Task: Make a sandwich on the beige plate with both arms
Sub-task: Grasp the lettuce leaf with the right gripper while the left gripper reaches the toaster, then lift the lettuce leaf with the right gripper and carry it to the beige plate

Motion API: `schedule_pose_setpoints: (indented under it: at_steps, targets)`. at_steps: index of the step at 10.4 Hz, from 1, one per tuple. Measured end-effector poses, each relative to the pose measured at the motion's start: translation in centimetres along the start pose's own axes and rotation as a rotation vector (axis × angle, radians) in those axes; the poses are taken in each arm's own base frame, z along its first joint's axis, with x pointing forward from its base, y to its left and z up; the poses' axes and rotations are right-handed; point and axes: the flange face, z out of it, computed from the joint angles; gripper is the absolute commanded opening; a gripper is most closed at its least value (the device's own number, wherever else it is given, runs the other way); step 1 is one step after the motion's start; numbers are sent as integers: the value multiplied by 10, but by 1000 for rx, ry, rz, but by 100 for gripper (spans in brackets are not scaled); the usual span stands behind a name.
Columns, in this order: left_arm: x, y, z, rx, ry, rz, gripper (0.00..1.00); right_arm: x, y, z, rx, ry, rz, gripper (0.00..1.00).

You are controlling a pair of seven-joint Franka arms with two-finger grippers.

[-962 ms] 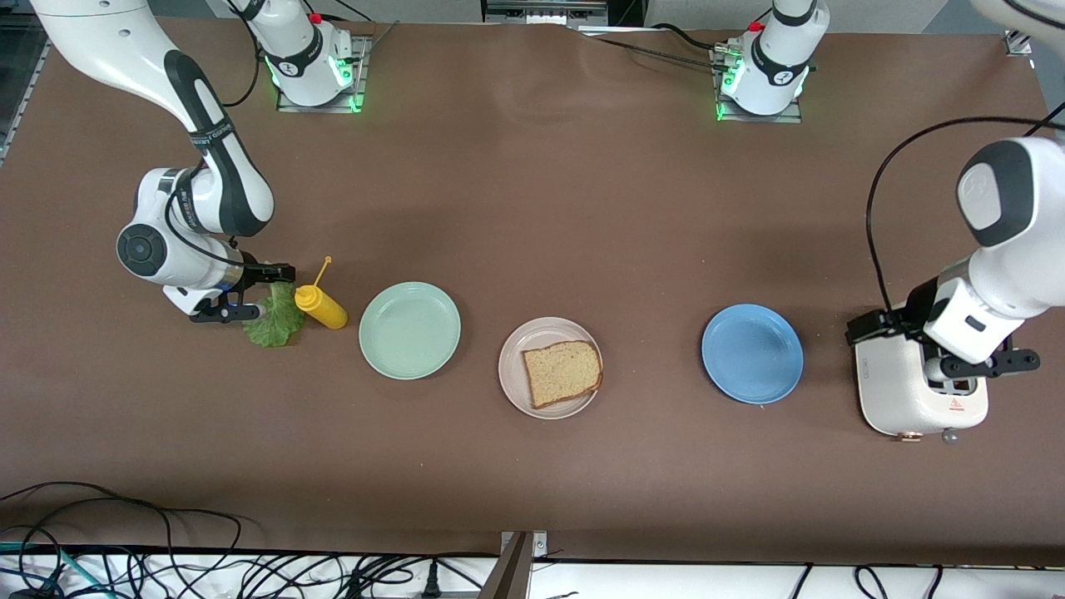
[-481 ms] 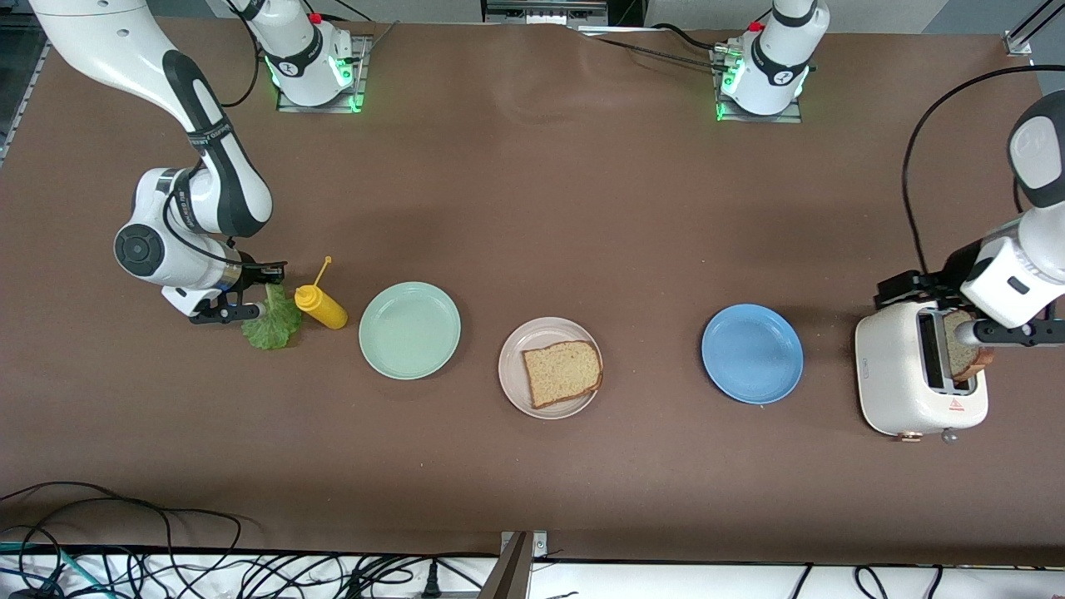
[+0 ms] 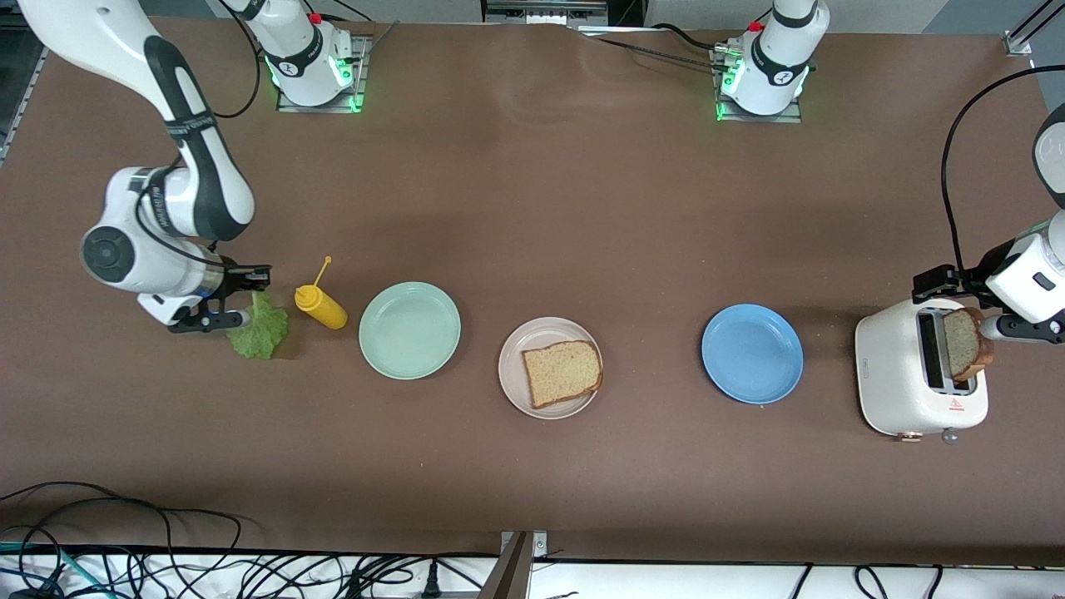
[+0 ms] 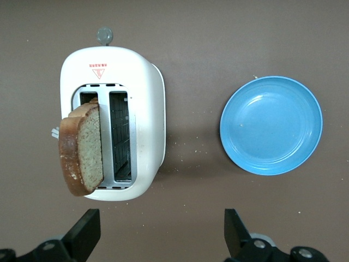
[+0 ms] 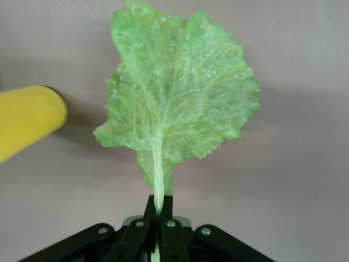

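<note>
The beige plate (image 3: 510,378) lies mid-table with one brown bread slice (image 3: 562,372) on it. A second bread slice (image 3: 963,343) stands up out of a slot of the white toaster (image 3: 894,374) at the left arm's end; the left wrist view shows the slice (image 4: 82,150) and the toaster (image 4: 144,109) too. My left gripper (image 3: 1025,331) hangs open and empty over the toaster's edge (image 4: 161,237). My right gripper (image 3: 240,298) is shut on the stem of the green lettuce leaf (image 3: 260,330), held just over the table at the right arm's end (image 5: 159,210); the leaf (image 5: 174,93) hangs flat.
A yellow squeeze bottle (image 3: 320,306) lies beside the lettuce (image 5: 27,117). A mint-green plate (image 3: 409,330) sits between the bottle and the beige plate. A blue plate (image 3: 752,353) sits between the beige plate and the toaster (image 4: 271,125). Cables run along the table's near edge.
My left gripper rose off the toaster and drew away, uncovering the standing bread slice. My right gripper lifted the lettuce and shifted it away from the yellow bottle.
</note>
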Motion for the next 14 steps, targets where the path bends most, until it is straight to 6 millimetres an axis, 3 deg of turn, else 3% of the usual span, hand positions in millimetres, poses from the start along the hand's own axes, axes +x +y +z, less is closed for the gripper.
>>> schedule_pose_setpoints:
  at_steps: [5, 8, 10, 11, 13, 14]
  targets:
    - [4, 21, -6, -53, 22, -57, 100, 16, -10, -151, 0, 7, -19, 0]
    - [-2, 24, -30, -74, 65, -65, 100, 16, -50, -222, -13, 75, -43, 0]
    - [-9, 30, -52, -74, 96, -54, 100, 12, -112, -244, -17, 102, 38, 0]
    - [-15, 33, -61, -76, 96, -49, 100, 9, -166, -244, -21, 112, 116, 0]
    - [-27, 35, -76, -81, 87, -34, 100, 9, -265, -223, -7, 165, 264, 0]
    - [-32, 35, -81, -82, 85, -24, 100, 16, -304, -203, 36, 191, 357, 0]
